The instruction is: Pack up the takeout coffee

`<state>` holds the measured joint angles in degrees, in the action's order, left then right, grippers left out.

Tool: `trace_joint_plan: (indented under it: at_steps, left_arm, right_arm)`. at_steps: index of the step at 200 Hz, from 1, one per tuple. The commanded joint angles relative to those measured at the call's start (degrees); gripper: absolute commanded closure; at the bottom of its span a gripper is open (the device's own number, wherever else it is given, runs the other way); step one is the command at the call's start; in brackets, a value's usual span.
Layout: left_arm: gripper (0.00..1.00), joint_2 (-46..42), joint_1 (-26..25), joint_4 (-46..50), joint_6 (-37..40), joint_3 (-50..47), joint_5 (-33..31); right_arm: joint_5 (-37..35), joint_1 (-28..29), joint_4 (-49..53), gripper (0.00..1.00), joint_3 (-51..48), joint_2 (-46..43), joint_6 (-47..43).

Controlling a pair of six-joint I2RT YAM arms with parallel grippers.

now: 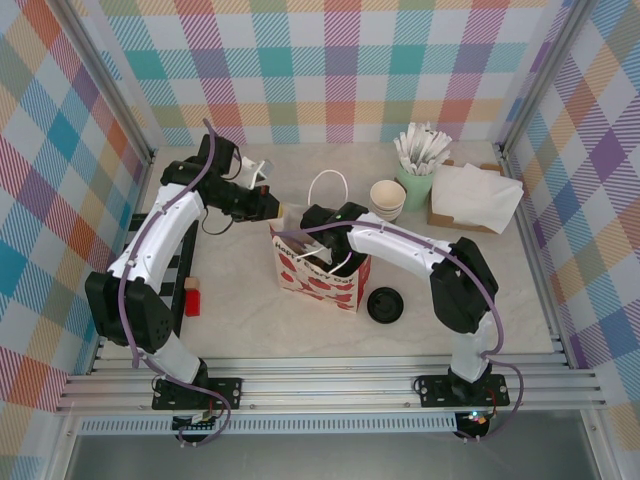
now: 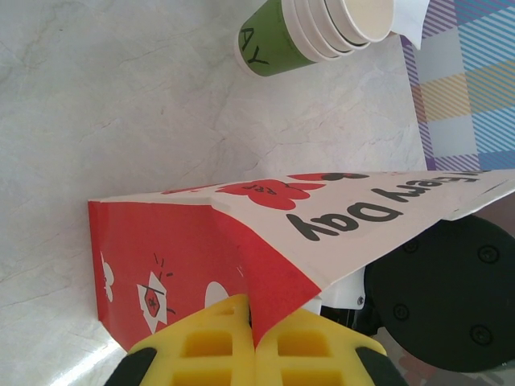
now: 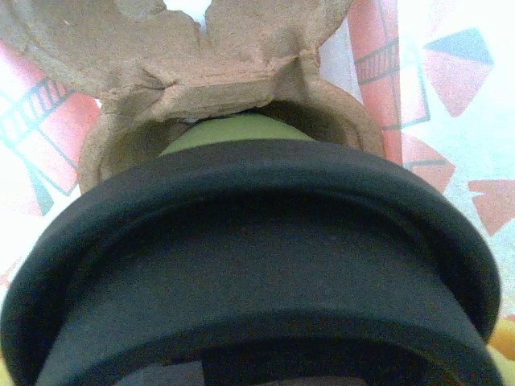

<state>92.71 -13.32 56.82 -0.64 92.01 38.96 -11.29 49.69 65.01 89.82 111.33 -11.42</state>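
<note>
A red-and-white paper bag (image 1: 322, 281) stands open at the table's middle. My left gripper (image 2: 256, 323) is shut on the bag's top edge (image 2: 278, 281), pinching the red paper between its yellow fingers; from above it sits at the bag's left corner (image 1: 283, 213). My right arm (image 1: 400, 243) reaches down into the bag's mouth. In the right wrist view the takeout coffee (image 3: 249, 265) sits right between the jaws, its black lid close to the lens and a strip of green wall (image 3: 233, 130) showing beyond. The cup's base sits in a pocket of a brown cardboard carrier (image 3: 209, 76) inside the bag.
A stack of lidless cups (image 1: 387, 197) stands behind the bag, also in the left wrist view (image 2: 322, 28). A loose black lid (image 1: 385, 304) lies right of the bag. A green cup of stirrers (image 1: 417, 172) and a box of napkins (image 1: 478, 196) stand at the back right. A red block (image 1: 192, 298) lies left.
</note>
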Motion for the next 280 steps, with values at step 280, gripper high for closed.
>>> trace_joint_plan:
  at_steps: [280]
  left_arm:
    - [1.00, -1.4, 0.7, -0.5, -0.6, -0.7, 0.3]
  right_arm:
    - [8.7, -0.1, -2.4, 0.70, -5.4, 14.3, -0.1]
